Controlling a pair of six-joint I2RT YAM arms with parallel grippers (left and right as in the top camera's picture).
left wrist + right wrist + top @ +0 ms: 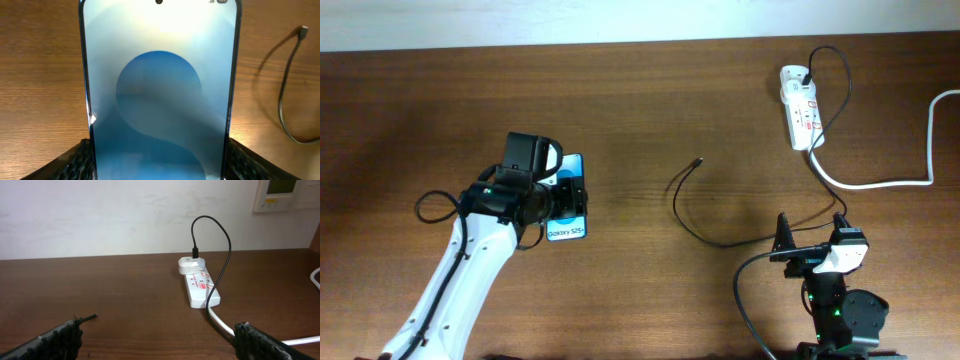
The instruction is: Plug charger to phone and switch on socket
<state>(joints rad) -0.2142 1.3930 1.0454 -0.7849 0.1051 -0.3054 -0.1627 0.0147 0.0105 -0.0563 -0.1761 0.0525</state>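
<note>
The left tool (159, 162) is clamped on the slim blue-screened smartphone (160, 100), holding it up above the brown wooden counter (650, 90). The right tool (157, 337) stands apart, empty. The thin black charger cable (680, 205) lies loose between them, plugged into the white power strip (801, 110). The thick white cord (880, 183) lies clear.

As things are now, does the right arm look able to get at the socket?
Probably yes. The right gripper is open and faces the socket across bare table. Only the thin charger cable and the white cord lie at the strip's near end, so it may brush them.
</note>
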